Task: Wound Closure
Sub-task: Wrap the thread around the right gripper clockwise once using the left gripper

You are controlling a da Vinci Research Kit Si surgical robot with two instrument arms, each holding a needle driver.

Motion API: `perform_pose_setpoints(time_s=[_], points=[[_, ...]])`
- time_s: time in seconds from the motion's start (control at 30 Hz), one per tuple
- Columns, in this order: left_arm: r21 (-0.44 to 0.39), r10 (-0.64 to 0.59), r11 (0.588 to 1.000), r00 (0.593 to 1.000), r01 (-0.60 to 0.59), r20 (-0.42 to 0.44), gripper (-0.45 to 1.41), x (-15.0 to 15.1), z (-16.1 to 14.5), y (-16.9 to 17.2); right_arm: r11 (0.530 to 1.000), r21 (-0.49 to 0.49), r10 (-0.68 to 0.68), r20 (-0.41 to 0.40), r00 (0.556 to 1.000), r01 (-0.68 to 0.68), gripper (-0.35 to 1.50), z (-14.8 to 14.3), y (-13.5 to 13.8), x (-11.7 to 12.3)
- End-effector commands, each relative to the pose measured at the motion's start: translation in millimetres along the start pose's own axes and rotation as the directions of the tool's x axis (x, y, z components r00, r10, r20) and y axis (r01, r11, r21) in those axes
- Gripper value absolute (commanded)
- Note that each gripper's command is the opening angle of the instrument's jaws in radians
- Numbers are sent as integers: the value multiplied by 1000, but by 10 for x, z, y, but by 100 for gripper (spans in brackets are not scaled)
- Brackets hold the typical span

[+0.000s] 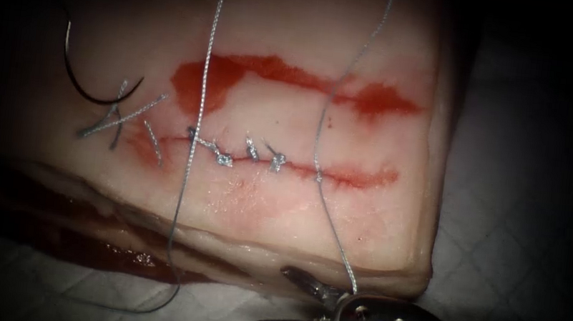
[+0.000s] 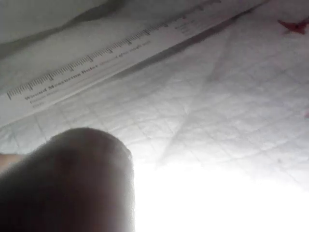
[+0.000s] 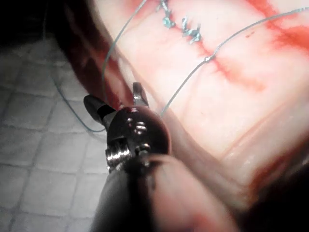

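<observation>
Pale pink pork-belly tissue (image 1: 239,198) lies on a white quilted pad (image 1: 509,229), its thin red horizontal cut (image 1: 342,175) partly closed by grey knotted stitches (image 1: 225,159). Near the cut's left end a dark curved steel needle (image 1: 86,84) rests free on the tissue surface, held by neither tool. Two long grey thread strands (image 1: 200,100) cross the cut. The right arm's silver pincer (image 1: 299,302) sits at the tissue's near edge, jaws spread apart, grasping nothing; one strand runs just beside it. Red fluid (image 1: 216,84) pools above the cut.
</observation>
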Motion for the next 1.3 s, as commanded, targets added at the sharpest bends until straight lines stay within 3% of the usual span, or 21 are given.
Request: perform_pose_setpoints(time_s=[0.03,0.1,0.23,0.3,0.4,0.5,0.53,0.6,0.7,0.77,0.8,0.87,1.03,1.17,1.3], points=[[54,-71,996,997,71,1,-45,10,-14,5,1000,3,10,22,1000,-10,130,1,-4,-9],[136,-175,975,985,175,-11,-45,35,-41,9,1000,4,26,30,999,-26,130,-6,-8,-18],[363,-398,843,914,397,-76,-45,78,-97,24,999,0,46,67,997,-47,125,-11,-12,-30],[390,-442,808,892,442,-96,-45,92,-118,28,998,-6,55,109,993,-55,125,-12,-11,-35],[494,-556,689,824,530,-109,-45,112,-156,25,996,12,83,135,987,-85,121,-6,-16,-44],[574,-576,602,800,555,-170,-45,125,-191,13,992,57,97,196,976,-110,111,7,-26,-49],[631,-577,552,796,545,-182,-45,131,-216,2,985,118,96,233,968,-126,111,18,-32,-49],[676,-582,500,788,542,-201,-45,137,-237,-6,977,160,93,284,954,-143,113,25,-41,-48],[736,-548,467,814,490,-194,-45,145,-269,-20,969,192,89,324,942,-158,113,27,-55,-46],[816,-547,361,811,452,-207,-45,154,-289,-30,959,223,95,331,939,-176,105,25,-65,-46],[875,-524,255,819,411,-233,-45,163,-307,-41,951,249,95,335,937,-185,96,24,-73,-46],[889,-505,236,831,392,-232,-45,167,-313,-46,945,265,94,338,937,-191,94,24,-77,-46],[948,-435,62,864,311,-255,-45,181,-333,-75,925,321,79,355,932,-201,89,26,-87,-47],[969,-366,11,903,245,-224,-45,184,-336,-100,929,313,70,373,925,-197,88,34,-93,-53],[971,-325,-31,916,237,-234,-45,183,-335,-128,936,292,52,433,900,-195,84,49,-101,-65]])
